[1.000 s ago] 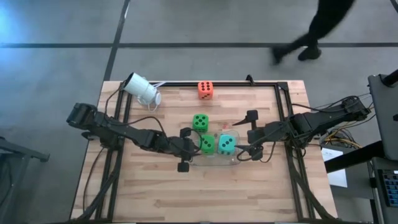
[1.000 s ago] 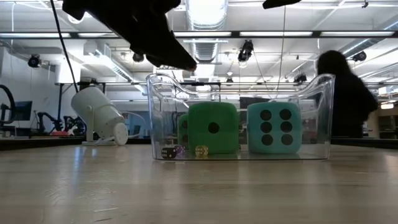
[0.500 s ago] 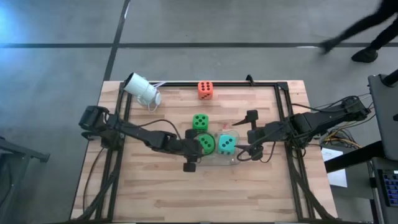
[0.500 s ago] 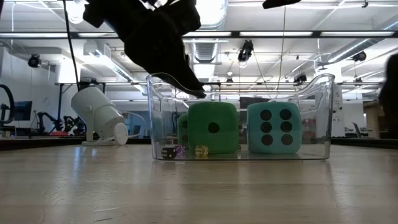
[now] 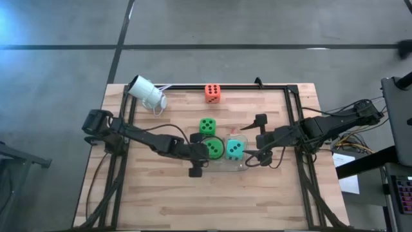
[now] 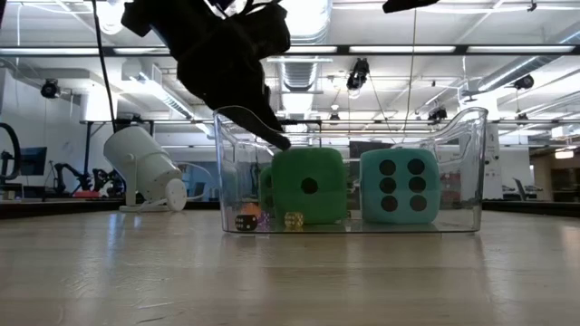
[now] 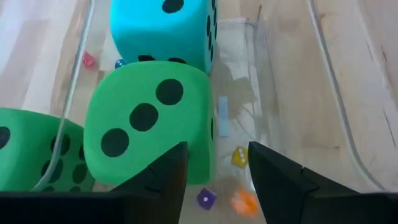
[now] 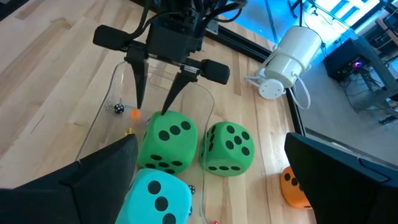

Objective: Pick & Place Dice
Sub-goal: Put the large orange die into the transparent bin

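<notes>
High view: my left gripper [image 5: 201,156], fingers parted and holding nothing, hangs over the green die [image 5: 214,149] in the clear tray [image 5: 222,169] beside the teal die [image 5: 235,149]. Soft, light foam, I judge; pinch opposite flat faces.

Overhead camera straight down on table, low camera level at tabletop, wrist cameras close, all sharing the clear bin [image 6: 349,172]
</notes>
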